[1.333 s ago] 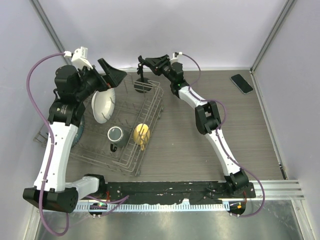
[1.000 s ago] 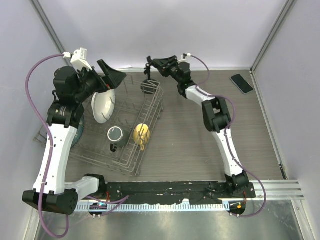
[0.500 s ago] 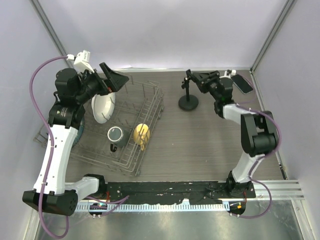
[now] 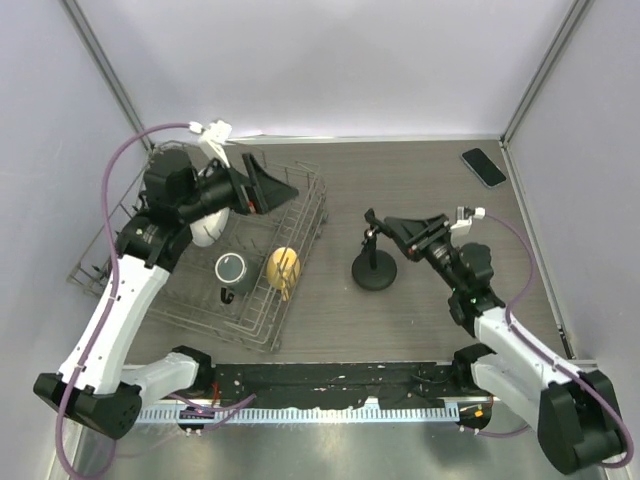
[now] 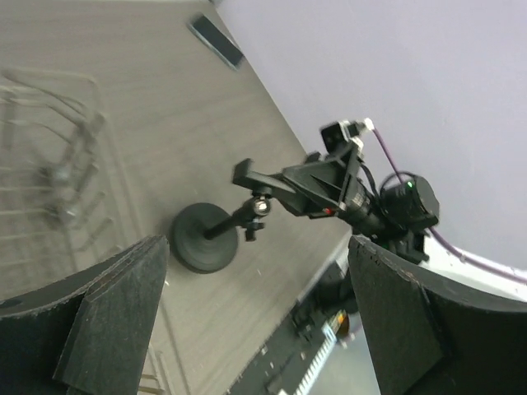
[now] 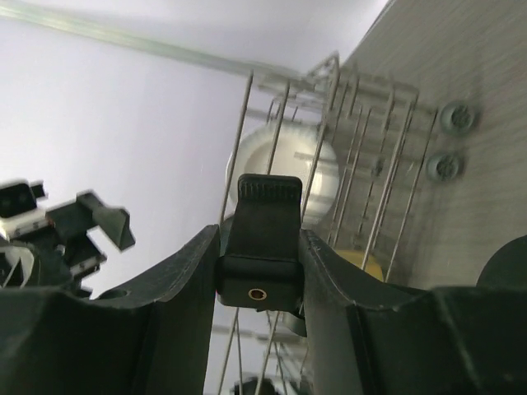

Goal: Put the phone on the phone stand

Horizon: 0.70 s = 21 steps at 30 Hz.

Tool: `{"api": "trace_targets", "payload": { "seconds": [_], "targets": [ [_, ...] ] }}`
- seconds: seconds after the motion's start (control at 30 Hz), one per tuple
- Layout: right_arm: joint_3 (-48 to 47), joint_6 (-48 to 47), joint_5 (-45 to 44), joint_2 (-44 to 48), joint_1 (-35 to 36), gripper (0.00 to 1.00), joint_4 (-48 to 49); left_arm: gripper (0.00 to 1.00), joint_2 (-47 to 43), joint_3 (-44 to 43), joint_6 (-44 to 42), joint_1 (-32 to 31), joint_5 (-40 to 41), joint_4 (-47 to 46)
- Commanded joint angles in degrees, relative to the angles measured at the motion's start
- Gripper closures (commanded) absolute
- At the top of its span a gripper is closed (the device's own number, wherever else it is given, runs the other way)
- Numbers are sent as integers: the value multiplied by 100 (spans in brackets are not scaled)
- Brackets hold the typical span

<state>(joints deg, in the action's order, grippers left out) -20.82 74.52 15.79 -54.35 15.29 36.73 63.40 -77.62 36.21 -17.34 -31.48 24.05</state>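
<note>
The phone (image 4: 484, 167) lies flat at the far right corner of the table; the left wrist view shows the phone (image 5: 216, 41) far off at the top. The phone stand (image 4: 373, 272) hangs with its round base over the table middle, stem tilted. My right gripper (image 4: 390, 228) is shut on the stand's top clamp (image 6: 263, 239), which sits pinched between both fingers. The stand's base (image 5: 204, 239) shows below my open left gripper (image 5: 263, 329), which holds nothing. The left gripper (image 4: 275, 190) hovers over the dish rack.
A wire dish rack (image 4: 300, 215) fills the left half of the table. It holds a white bowl (image 4: 205, 225), a dark mug (image 4: 232, 270) and a yellow object (image 4: 284, 268). Bare wood lies between the stand and the phone.
My right arm has carried the stand from the rack's far corner out to the right and then nearer, to the table's middle. My left arm has swung right over the rack.
</note>
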Motion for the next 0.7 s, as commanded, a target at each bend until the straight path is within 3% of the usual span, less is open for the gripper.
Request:
{"api": "trace_targets", "payload": {
  "seconds": [0.0,0.07,0.23,0.27,0.37,0.4,0.57,0.6,0.67],
  "targets": [
    [578,414,-470,758,754,100,493,8,-318,563,27,-716,10,-295],
    [877,414,-664,925,1194,99,754,9,-582,1036,-17,-1313,501,-620],
    [1430,633,-692,759,1442,100,1581,16,-881,1741,-490,-2631,1485,-999],
    [1484,669,-674,715,1459,99,1826,18,-977,1890,-683,-3278,2123,-1008],
    [1660,748,-718,750,1494,100,1908,19,-909,2014,-1317,-4273,3102,-938],
    [1695,757,-744,820,1495,100,1917,19,-786,1988,-1414,-4443,3531,-816],
    [1818,757,-832,1145,1495,99,1506,30,127,1594,-1634,-4664,3781,-446],
    [1827,731,-858,1224,1495,96,1399,32,381,1540,-1686,-4673,3799,-384],
    [1827,678,-893,1496,1486,79,997,32,612,1374,-1809,-4682,3939,-288]
  ]
}}
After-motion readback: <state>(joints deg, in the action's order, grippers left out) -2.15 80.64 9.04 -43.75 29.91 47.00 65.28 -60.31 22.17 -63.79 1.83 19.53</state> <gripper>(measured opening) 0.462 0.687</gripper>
